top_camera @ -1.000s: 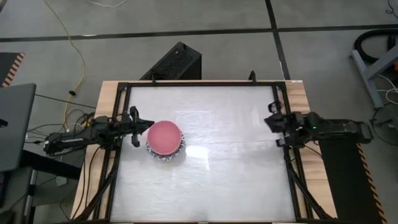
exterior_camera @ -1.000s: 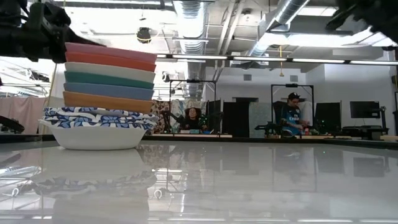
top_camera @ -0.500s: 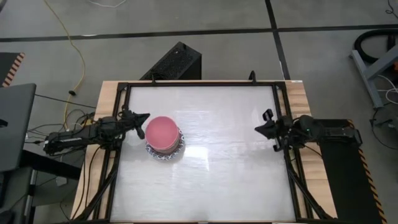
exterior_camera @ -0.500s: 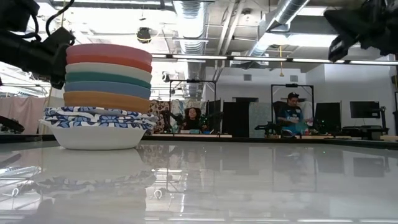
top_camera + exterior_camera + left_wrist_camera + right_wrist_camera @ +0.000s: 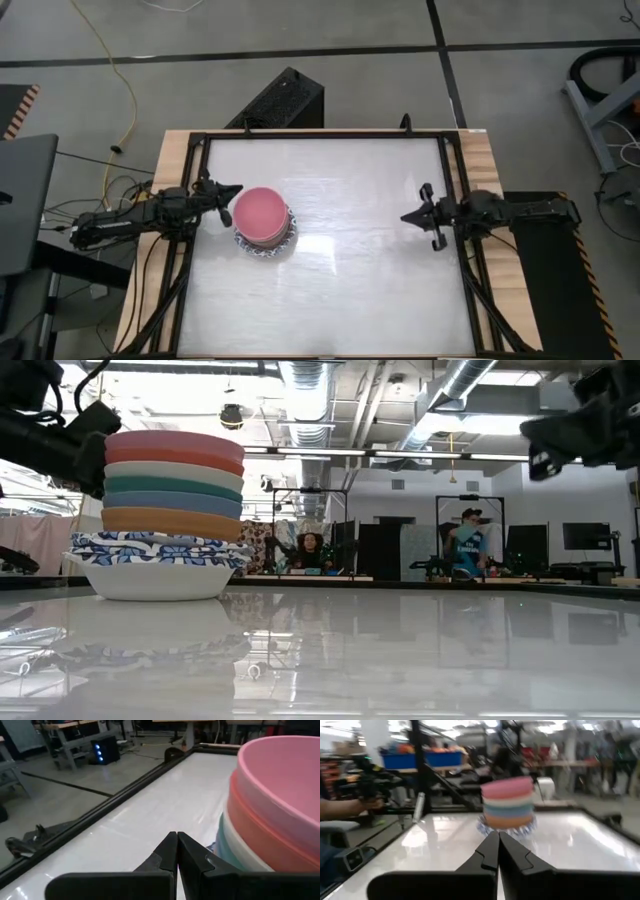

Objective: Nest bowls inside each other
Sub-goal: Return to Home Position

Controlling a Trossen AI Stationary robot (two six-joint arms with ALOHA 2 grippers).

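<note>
Left claw (image 5: 233,189) clenched empty beside the one bowl stack (image 5: 264,222); right claw (image 5: 407,217) clenched empty, well apart.

The bowls (image 5: 172,490) are pink, red, cream, green, blue, orange, and white with blue-patterned rims.

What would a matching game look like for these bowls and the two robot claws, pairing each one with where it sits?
Things:
1. pink bowl
2. blue-patterned white bowl
3. left gripper
4. right gripper

Places:
A. shut, near the table's right edge
B. bottom of the stack
C. shut, close beside the stack
D. top of the stack

Pairs: 1-D, 2-B, 3-C, 4-A
</note>
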